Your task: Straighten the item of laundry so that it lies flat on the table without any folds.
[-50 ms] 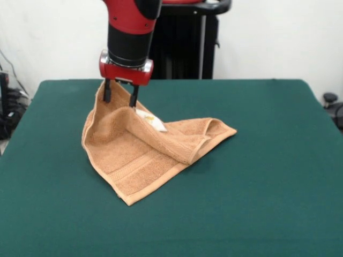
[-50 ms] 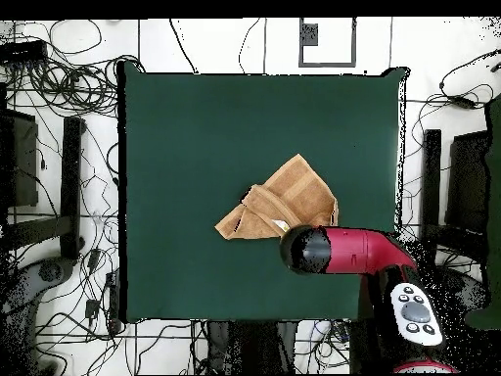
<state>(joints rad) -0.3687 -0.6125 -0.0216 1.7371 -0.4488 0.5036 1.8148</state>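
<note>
while the fingers [image 1: 119, 96] seemingly pinch its raised corner, towel [image 1: 144, 158] drapes onto table [image 1: 257, 160].

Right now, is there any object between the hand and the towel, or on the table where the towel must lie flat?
Nothing visible. The hand already pinches a raised corner of the towel, and the green table around it carries no other object.

An orange-tan towel [image 1: 142, 160], crossed by woven border bands and marked with a small white tag [image 1: 151, 121], is seen on a dark green table [image 1: 257, 176]. The arm [image 1: 131, 32] is coloured red and black.
</note>
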